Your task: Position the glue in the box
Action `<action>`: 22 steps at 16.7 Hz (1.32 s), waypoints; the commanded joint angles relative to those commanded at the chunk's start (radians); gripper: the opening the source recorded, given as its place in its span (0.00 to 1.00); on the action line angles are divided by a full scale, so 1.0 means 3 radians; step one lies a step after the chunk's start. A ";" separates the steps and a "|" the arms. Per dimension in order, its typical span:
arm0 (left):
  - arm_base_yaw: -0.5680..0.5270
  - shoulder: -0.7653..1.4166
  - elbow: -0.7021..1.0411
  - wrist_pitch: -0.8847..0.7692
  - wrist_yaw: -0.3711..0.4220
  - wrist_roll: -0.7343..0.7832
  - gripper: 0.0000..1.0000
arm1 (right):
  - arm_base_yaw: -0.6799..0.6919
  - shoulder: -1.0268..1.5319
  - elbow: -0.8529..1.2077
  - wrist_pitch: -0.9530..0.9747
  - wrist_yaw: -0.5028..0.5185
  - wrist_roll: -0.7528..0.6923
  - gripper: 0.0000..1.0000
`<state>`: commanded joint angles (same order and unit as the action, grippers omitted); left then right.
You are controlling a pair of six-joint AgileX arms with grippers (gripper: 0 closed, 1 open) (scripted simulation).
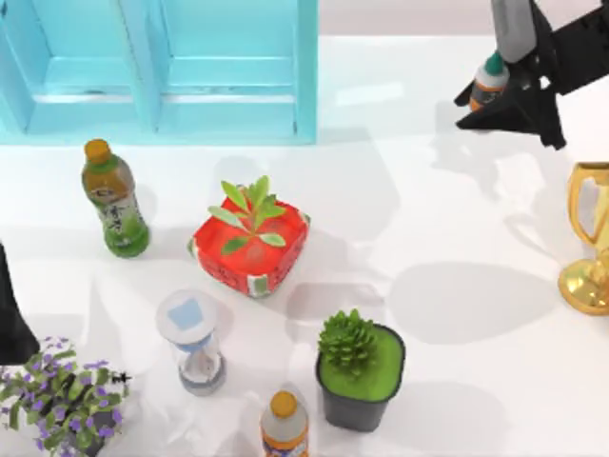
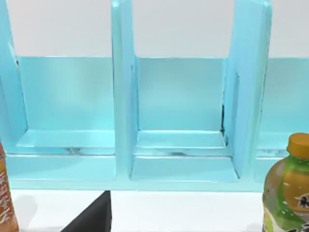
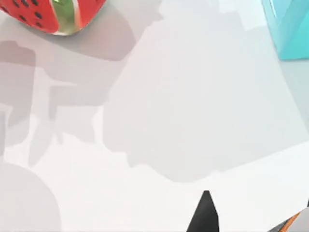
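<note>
- Right gripper (image 1: pixel 501 93) sits at the far right of the table in the top view, its black fingers clamped on the glue (image 1: pixel 489 82).
- Glue: a small white bottle with a green pointed cap and an orange label, held between the fingers, well to the right of the box (image 1: pixel 157 67).
- Box: light blue, split by upright dividers into compartments, at the far left of the table (image 1: pixel 419 219).
- In the right wrist view a black fingertip (image 3: pixel 204 215) shows over the white table, with a box corner (image 3: pixel 289 26) and a bit of the red pot (image 3: pixel 53 14) farther off.
- Left arm (image 1: pixel 11 314) is parked at the left edge; I cannot tell how its fingers stand.
- Near the box stands a green-tea bottle (image 1: pixel 114 200), beside it a red watermelon-patterned pot with a leafy plant.
- Nearer the front: an hourglass (image 1: pixel 193 341), a succulent in a black pot (image 1: pixel 360 367), an orange-capped bottle (image 1: pixel 284 428), purple flowers (image 1: pixel 62 395).
- Gold trophy (image 1: pixel 590 238) stands at the right edge.
</note>
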<state>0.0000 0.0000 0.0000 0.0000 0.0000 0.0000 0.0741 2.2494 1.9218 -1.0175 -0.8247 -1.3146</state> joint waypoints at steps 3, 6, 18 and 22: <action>0.0000 0.0000 0.0000 0.0000 0.0000 0.0000 1.00 | -0.0281 -0.0508 -0.0189 0.0200 0.0096 0.0358 0.00; 0.0000 0.0000 0.0000 0.0000 0.0000 0.0000 1.00 | -0.0675 -0.1284 -0.0583 0.0507 0.0234 0.0857 0.00; 0.0000 0.0000 0.0000 0.0000 0.0000 0.0000 1.00 | -0.2434 -0.3373 -0.3676 0.2083 0.0800 0.2443 0.00; 0.0000 0.0000 0.0000 0.0000 0.0000 0.0000 1.00 | -0.2733 -0.3574 -0.4269 0.2447 0.0893 0.2594 0.00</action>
<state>0.0000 0.0000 0.0000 0.0000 0.0000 0.0000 -0.7457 1.1772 0.6410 -0.2835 -0.5569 -0.5362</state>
